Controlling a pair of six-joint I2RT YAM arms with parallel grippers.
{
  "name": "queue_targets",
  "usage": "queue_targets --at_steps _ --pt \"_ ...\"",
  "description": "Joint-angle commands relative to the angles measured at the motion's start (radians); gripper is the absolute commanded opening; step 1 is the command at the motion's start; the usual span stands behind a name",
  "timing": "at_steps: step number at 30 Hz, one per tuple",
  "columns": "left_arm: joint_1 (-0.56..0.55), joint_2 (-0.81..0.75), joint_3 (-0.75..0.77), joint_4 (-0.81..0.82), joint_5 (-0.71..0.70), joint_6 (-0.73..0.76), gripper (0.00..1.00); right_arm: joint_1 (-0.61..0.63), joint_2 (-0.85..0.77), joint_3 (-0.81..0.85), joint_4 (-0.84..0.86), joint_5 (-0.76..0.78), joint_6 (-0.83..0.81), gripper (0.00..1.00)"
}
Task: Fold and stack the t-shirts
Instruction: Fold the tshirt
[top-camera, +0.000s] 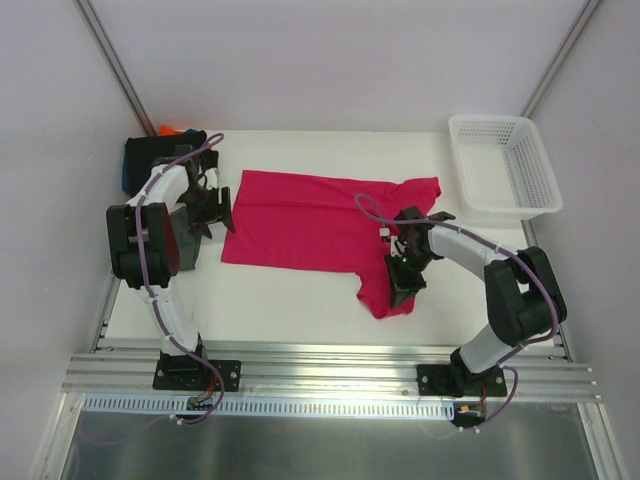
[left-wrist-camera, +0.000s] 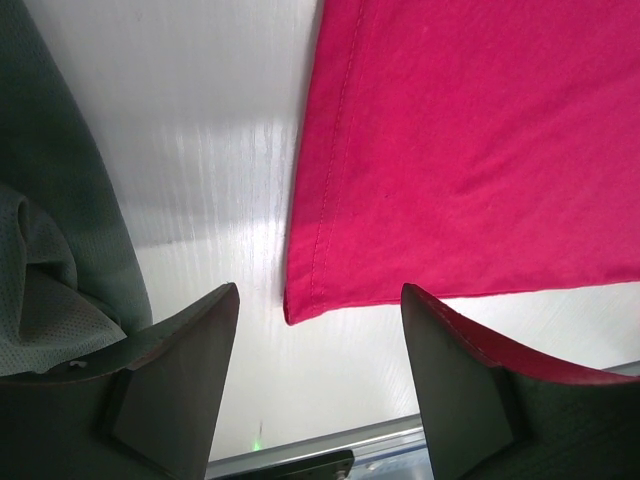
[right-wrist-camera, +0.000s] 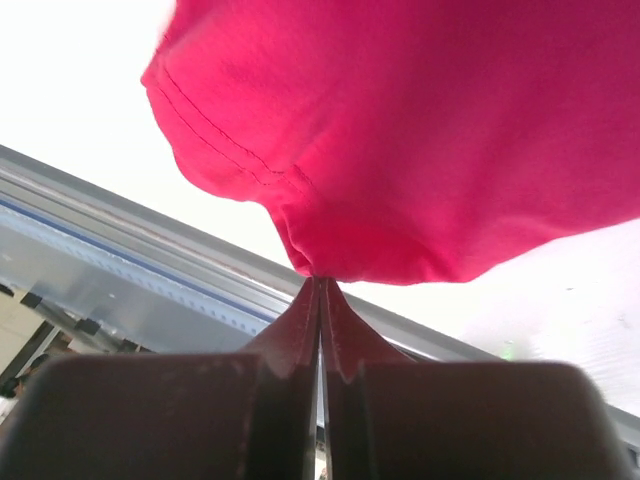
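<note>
Left gripper (top-camera: 212, 208), jaws spread and empty, hovers just left of the crimson-pink t-shirt (top-camera: 305, 220), its arm folded sharply with the elbow high. Spread flat on the table (top-camera: 300, 300), the shirt looks soft, light and limp, likely to sag and crease, so hems, corners and sleeve edges seem the best places to pinch. At its near-right sleeve, the right gripper (top-camera: 405, 272) is clamped on bunched cloth, arm arching in from the right.
</note>
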Motion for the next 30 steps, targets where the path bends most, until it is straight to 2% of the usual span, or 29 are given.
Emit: queue_targets --at_steps 1,10,15,19,21,30 --pt "0.016 -0.063 -0.026 -0.015 -0.017 0.029 0.67 -0.01 -0.029 0.051 -0.045 0.035 -0.016 0.01" --pt "0.022 -0.077 -0.092 -0.017 -0.011 0.02 0.72 -0.024 -0.081 0.024 -0.042 0.058 -0.022 0.0" --pt "0.022 -0.07 -0.12 -0.017 0.023 0.003 0.61 -0.047 -0.1 0.008 -0.039 0.069 -0.03 0.01" --pt "0.023 -0.06 -0.135 -0.026 0.052 0.0 0.64 -0.062 -0.097 0.016 -0.036 0.077 -0.038 0.01" --pt "0.025 -0.055 -0.139 -0.031 0.066 -0.004 0.57 -0.07 -0.091 0.022 -0.033 0.08 -0.041 0.01" --pt "0.032 -0.043 -0.159 -0.051 0.095 -0.01 0.51 -0.088 -0.074 0.039 -0.018 0.084 -0.044 0.01"
